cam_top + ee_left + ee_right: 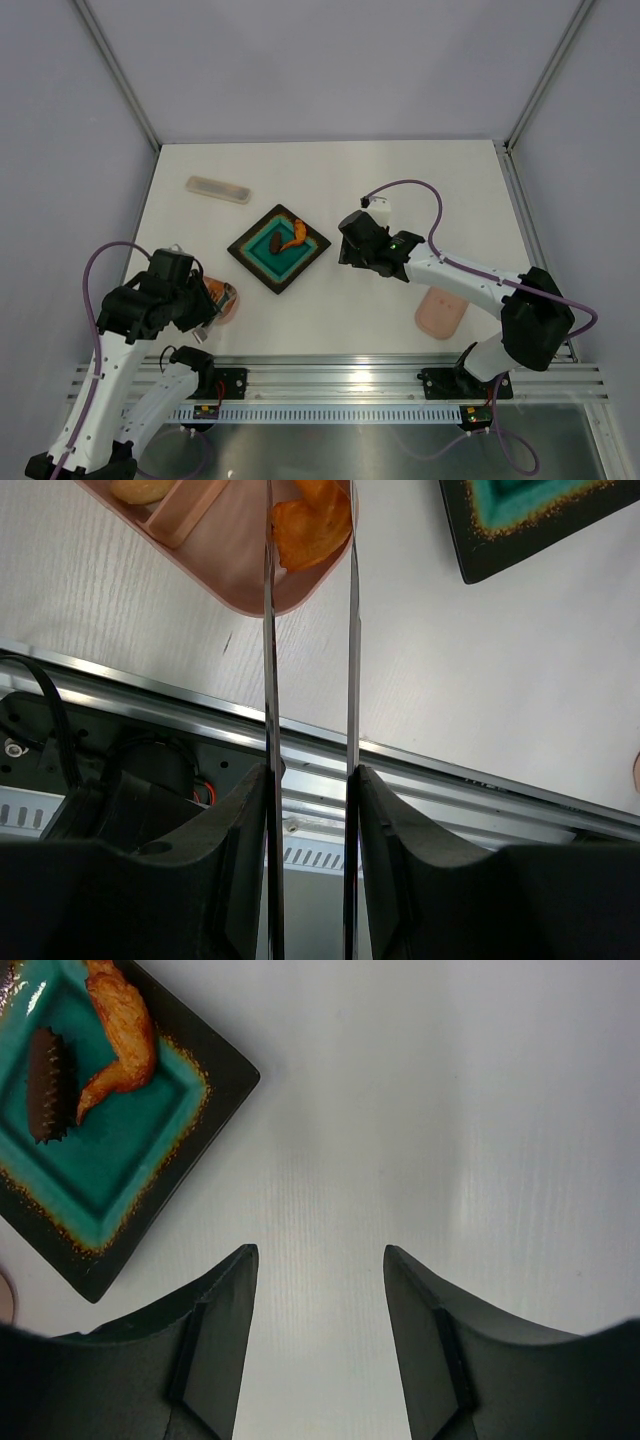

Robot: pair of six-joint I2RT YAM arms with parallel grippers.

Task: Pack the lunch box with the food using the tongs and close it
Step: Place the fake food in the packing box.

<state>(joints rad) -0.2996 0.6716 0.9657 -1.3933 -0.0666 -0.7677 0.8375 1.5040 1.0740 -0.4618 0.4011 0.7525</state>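
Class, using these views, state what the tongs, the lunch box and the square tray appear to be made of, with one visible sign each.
The tongs: probably polished metal, thin silvery arms with mirror-like glints. The lunch box: likely matt plastic, uniform salmon pink, moulded divider. The tray: seemingly glazed ceramic, glossy teal centre, dark speckled rim; coated plastic is possible.

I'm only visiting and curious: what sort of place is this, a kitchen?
Probably a robot test bench, not a kitchen: two robot arms bolted to an aluminium rail, a white table walled by plain panels, toy food on a dark tray.
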